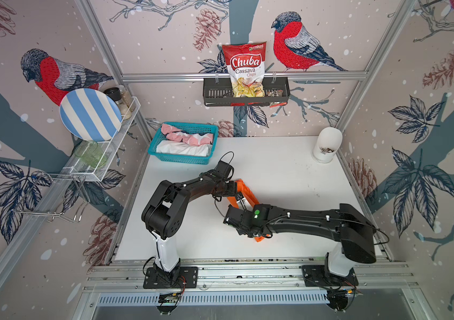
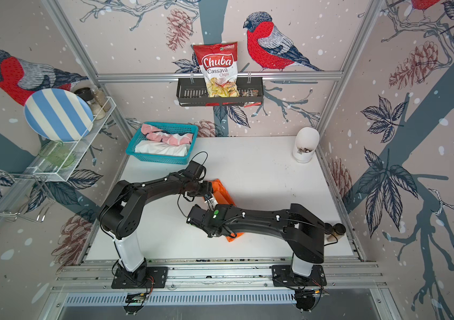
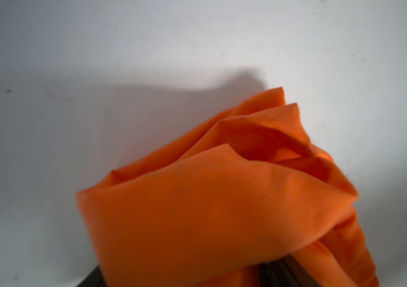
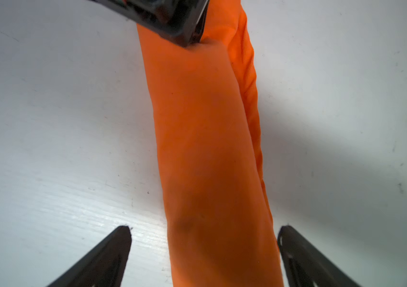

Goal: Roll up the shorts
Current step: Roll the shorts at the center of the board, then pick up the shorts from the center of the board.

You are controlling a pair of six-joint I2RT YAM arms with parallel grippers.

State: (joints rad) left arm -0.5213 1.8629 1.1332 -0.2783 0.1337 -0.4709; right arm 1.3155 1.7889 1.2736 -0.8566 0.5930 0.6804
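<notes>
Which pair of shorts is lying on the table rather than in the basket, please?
The orange shorts, rolled on the table; the white shorts and pink shorts lie in the teal basket.

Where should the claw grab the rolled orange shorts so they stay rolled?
Across the middle of the orange shorts, coming down from above. They lie flat as a long tube, so squeezing both long sides probably keeps the layers together; the end has loose folds.

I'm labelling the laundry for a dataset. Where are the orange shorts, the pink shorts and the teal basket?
orange shorts (image 4: pixel 209 149): right wrist view, middle of the rolled length.
pink shorts (image 1: pixel 177 137): in a top view, middle of the twisted fabric.
teal basket (image 1: pixel 181 158): in a top view, its near mesh wall.
</notes>
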